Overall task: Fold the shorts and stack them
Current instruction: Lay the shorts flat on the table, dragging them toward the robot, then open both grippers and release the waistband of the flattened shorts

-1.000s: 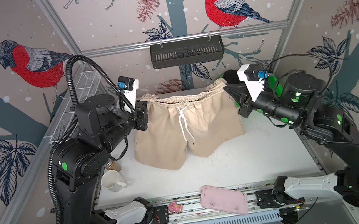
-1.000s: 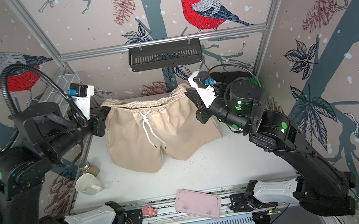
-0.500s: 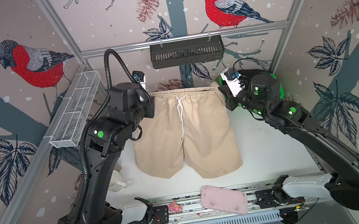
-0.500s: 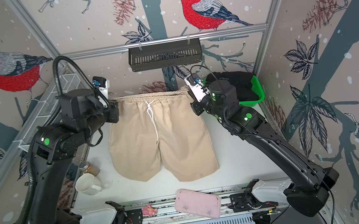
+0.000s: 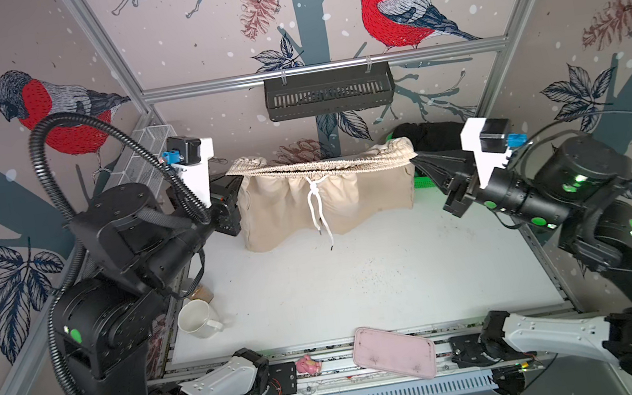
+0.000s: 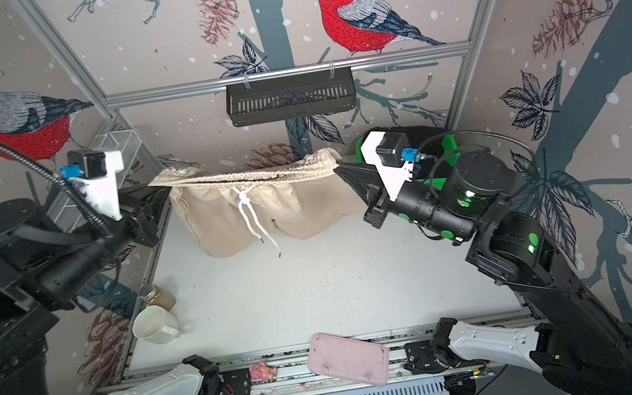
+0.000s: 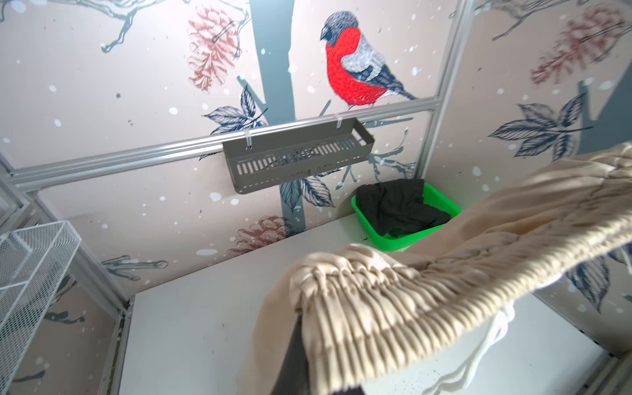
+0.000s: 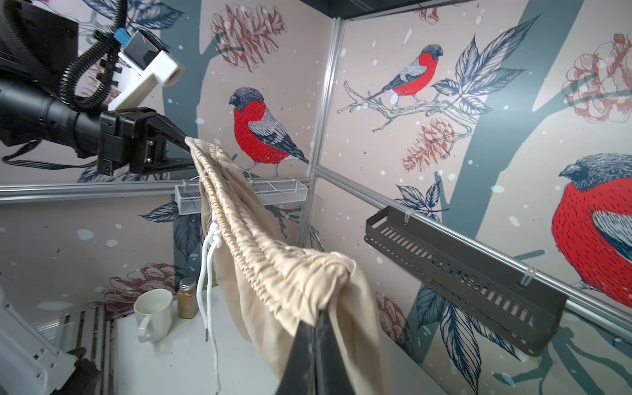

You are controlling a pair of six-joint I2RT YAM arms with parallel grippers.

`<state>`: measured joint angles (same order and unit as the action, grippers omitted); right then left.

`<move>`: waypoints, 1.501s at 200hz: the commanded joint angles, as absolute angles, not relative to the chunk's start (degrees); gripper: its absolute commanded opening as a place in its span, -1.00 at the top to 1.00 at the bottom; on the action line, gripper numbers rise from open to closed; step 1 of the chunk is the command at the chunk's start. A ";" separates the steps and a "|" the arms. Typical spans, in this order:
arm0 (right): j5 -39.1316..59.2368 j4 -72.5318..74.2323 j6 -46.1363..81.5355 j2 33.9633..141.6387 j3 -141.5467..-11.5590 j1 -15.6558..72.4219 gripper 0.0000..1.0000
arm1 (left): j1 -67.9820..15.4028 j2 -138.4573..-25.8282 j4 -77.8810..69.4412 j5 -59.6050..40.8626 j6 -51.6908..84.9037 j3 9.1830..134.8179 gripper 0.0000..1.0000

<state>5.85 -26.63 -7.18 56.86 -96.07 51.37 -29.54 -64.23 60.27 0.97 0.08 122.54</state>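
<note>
Both arms are holding the beige shorts (image 5: 327,201) up at the back of the table (image 5: 360,284), with the waistband stretched taut between them and the legs hanging, their lower edges appearing to touch the surface. The left gripper (image 5: 233,178) is pinching tight on one end of the elastic and the right gripper (image 5: 417,158) is clamping the other. The black shorts (image 7: 400,205) are lying crumpled in the green basket (image 7: 393,243) in the far right corner (their turn comes later, I'd judge). For a clean lay-down, both arms should be lowering together, level and taut, drawing toward the back so the legs spread flat and the white drawstring (image 5: 318,211) isn't getting trapped underneath.
</note>
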 commanded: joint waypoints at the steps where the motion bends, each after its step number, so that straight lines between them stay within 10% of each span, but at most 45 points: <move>1: 6.65 -29.20 -5.22 55.57 -96.63 51.80 1.00 | -29.36 -64.56 63.34 -0.74 0.66 124.20 1.00; 63: -8.64 -29.35 -7.34 59.85 -92.08 49.22 1.00 | -29.36 -70.54 65.06 13.54 2.30 121.27 1.00; 106: 11.12 -13.13 -5.19 70.43 -82.10 24.93 1.00 | -22.73 -78.23 52.66 18.05 0.82 111.44 1.00; 157: 16.35 1.88 -4.98 95.90 -84.11 22.23 1.00 | -5.86 -86.76 28.80 10.85 4.49 94.17 1.00; 231: 17.12 13.03 -1.68 122.36 -96.62 24.09 1.00 | -3.92 -103.25 5.21 13.11 -0.35 87.74 1.00; 257: 17.84 13.15 -0.23 130.64 -104.11 24.26 0.72 | -3.41 -109.32 5.62 13.62 -0.41 92.46 1.00; 265: 18.10 12.40 -0.05 132.84 -106.89 24.28 0.50 | -3.38 -110.67 6.15 13.10 -0.54 93.91 0.66; 282: 18.60 10.79 0.09 136.48 -112.23 24.58 0.01 | -3.41 -112.67 7.52 12.39 0.00 96.61 -0.93; 300: 18.95 8.79 0.05 137.22 -115.49 24.73 -0.29 | -3.40 -112.49 8.55 10.13 0.44 98.12 -0.98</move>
